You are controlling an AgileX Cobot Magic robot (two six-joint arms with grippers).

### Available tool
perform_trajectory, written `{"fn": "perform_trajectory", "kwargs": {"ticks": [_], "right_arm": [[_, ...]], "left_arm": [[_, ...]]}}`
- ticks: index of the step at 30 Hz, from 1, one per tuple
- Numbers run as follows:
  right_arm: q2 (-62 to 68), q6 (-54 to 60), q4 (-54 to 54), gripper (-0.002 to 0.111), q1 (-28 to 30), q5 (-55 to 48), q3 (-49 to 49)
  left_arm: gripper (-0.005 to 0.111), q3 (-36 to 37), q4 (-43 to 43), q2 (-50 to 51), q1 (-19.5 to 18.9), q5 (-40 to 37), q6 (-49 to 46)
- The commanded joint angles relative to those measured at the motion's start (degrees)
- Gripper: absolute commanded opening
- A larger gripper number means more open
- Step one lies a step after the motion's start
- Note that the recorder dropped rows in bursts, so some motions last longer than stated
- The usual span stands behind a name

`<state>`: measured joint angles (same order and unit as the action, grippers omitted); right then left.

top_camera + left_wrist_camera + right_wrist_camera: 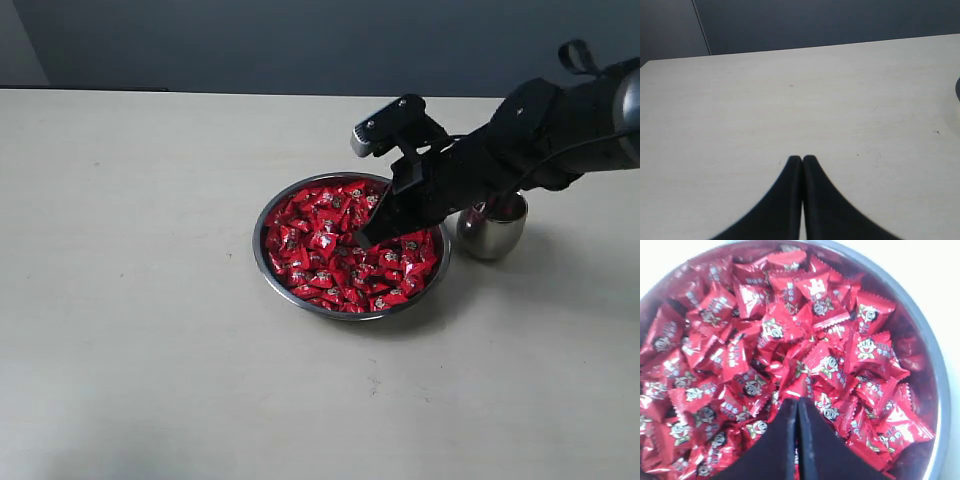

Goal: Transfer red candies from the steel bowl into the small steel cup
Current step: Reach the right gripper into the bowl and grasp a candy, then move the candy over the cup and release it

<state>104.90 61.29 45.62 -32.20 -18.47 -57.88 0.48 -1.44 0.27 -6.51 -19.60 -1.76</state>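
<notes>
Candies in shiny red wrappers, the red candies (312,242), fill the steel bowl (257,250) almost to its rim. The bowl stands out on the pale bench (130,300), well clear of the far edge. The small steel cup (492,232) stands upright just beside the bowl, on the side toward the bench's right edge, and looks to be barely apart from the rim. A hint of red shows at the cup's mouth, but the arm covers part of the opening.

The right gripper (364,238) reaches in from the right edge, passing over the cup, and slants down into the bowl. Its tips are at the candy pile near the bowl's middle. The right wrist view shows its two dark fingers (782,440) pressed together with only a thin seam between them. No wrapper is visibly caught there, and candies lie heaped on all sides of the tips.

The left gripper (801,159) hangs over bare bench surface away from the bowl, its fingers likewise closed together and holding nothing.
</notes>
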Motion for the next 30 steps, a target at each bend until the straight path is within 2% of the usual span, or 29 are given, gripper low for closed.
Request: {"fn": "perform_trajectory", "kwargs": {"ticks": [1, 7, 16, 26, 30], "right_arm": [[-4.0, -0.9, -0.5, -0.001, 0.2, -1.9, 0.4], [-11.9, -1.8, -0.6, -0.001, 1.7, 5.4, 6.0], [-18.9, -4.5, 3.1, -0.001, 15.3, 11.7, 14.9], [-13.1, -4.4, 2.5, -0.001, 15.8, 15.4, 15.3], [-12.3, -4.3, 2.0, -0.001, 15.6, 12.2, 14.1]], "left_arm": [[0.000, -0.5, -0.1, -0.3, 0.3, 0.3, 0.1], [0.000, -0.5, -0.1, -0.3, 0.3, 0.3, 0.1], [0.000, -0.5, -0.1, -0.3, 0.3, 0.3, 0.1], [0.000, -0.5, -0.1, -0.3, 0.3, 0.3, 0.1], [0.000, -0.5, -0.1, -0.3, 0.3, 0.3, 0.1]]}}
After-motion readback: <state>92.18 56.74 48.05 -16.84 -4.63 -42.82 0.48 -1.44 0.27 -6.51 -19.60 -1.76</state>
